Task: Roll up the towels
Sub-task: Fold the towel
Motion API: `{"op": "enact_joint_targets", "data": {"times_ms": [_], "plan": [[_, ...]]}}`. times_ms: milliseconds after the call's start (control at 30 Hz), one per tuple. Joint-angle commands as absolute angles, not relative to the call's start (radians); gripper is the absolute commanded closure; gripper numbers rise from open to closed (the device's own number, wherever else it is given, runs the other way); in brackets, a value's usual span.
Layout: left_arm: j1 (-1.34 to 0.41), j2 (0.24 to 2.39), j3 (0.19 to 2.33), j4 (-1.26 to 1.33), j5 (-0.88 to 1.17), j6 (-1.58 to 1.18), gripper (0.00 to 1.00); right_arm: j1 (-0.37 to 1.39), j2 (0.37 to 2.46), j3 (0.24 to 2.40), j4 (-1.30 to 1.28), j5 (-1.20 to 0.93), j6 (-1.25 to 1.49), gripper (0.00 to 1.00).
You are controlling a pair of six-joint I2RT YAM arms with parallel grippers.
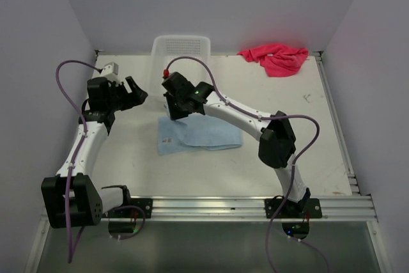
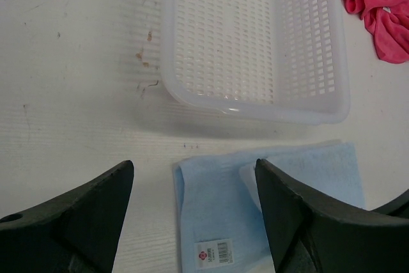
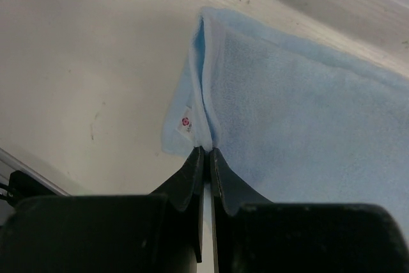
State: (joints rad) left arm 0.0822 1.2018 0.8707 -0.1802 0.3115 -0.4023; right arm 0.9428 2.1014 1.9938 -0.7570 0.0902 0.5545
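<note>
The light blue towel (image 1: 198, 135) lies folded flat on the table in front of the basket, with a small white label (image 3: 186, 122) at its corner. My right gripper (image 1: 176, 110) is shut on the towel's folded left edge (image 3: 206, 149), pinching a raised ridge of cloth. My left gripper (image 1: 135, 91) hangs open to the left of the towel; in its wrist view the towel's (image 2: 217, 202) back-left corner shows between the jaws, which don't touch it. The pink-red towel (image 1: 276, 57) lies crumpled at the back right (image 2: 383, 23).
A white mesh basket (image 1: 181, 44) stands at the back centre, just behind the blue towel (image 2: 255, 107). Walls close the table on the left, back and right. A metal rail (image 1: 211, 206) runs along the near edge.
</note>
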Motion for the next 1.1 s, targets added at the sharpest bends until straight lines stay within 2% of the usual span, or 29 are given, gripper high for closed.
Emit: {"op": "enact_joint_targets", "data": {"times_ms": [0,100,167,233,333,400,500,633,767,967,1067], "plan": [[0.077,1.184,0.87,-0.127,0.334,-0.41,0.19,0.953,2.12,1.962,-0.644,0.009,0.6,1.0],[0.077,1.181,0.867,-0.126,0.334,-0.41,0.19,0.957,2.155,1.951,-0.591,-0.047,0.623,1.0],[0.075,1.181,0.864,-0.123,0.342,-0.411,0.19,0.962,2.183,1.951,-0.574,-0.07,0.624,0.91],[0.077,1.18,0.862,-0.12,0.344,-0.413,0.19,0.965,2.187,1.954,-0.574,-0.089,0.624,0.75],[0.077,1.177,0.862,-0.12,0.345,-0.41,0.18,0.963,2.158,1.922,-0.558,-0.071,0.618,0.64],[0.077,1.174,0.861,-0.118,0.345,-0.41,0.16,0.957,2.125,1.908,-0.56,-0.06,0.612,0.61],[0.077,1.164,0.859,-0.12,0.347,-0.407,0.14,0.939,2.062,1.878,-0.581,-0.04,0.6,0.61],[0.068,1.152,0.858,-0.11,0.366,-0.388,0.0,0.897,1.901,1.723,-0.562,-0.002,0.586,0.62],[0.011,1.134,0.848,-0.086,0.385,-0.357,0.0,0.804,1.671,1.428,-0.497,-0.003,0.601,0.62],[-0.148,1.169,0.865,-0.066,0.41,-0.37,0.0,0.545,1.326,1.044,-0.416,-0.034,0.638,0.63],[-0.227,1.177,0.903,-0.075,0.351,-0.371,0.0,0.438,1.202,0.9,-0.39,-0.017,0.658,0.6]]}}
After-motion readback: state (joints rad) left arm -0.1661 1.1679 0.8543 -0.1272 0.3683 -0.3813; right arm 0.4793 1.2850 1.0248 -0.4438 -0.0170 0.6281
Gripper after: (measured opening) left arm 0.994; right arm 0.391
